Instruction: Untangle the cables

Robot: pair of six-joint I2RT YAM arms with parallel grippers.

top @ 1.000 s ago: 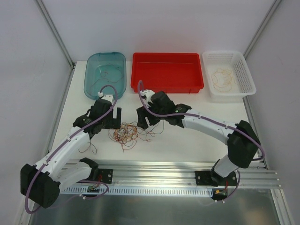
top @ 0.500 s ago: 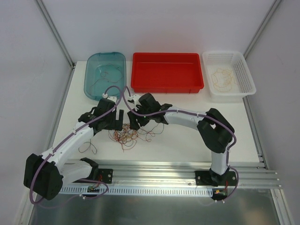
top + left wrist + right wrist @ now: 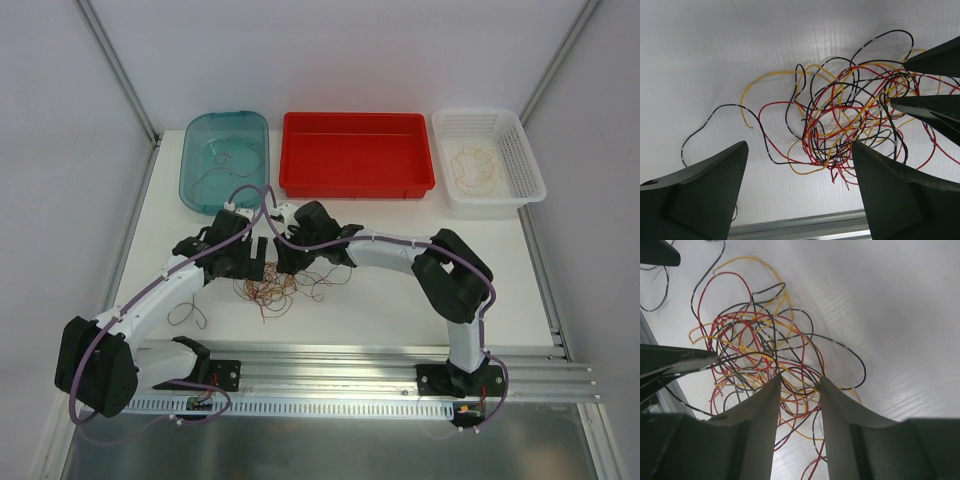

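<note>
Both arms have closed in on the cables (image 3: 272,290), tangled left of centre on the surface (image 3: 400,300). The left gripper (image 3: 799,149) hangs over them, jaws wide open. The right gripper (image 3: 799,382), jaws narrowly parted, straddles several strands, so closing and pulling could tighten the knot.

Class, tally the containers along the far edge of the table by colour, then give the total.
Teal bin: 1
Red tray: 1
White basket: 1
Total: 3
</note>
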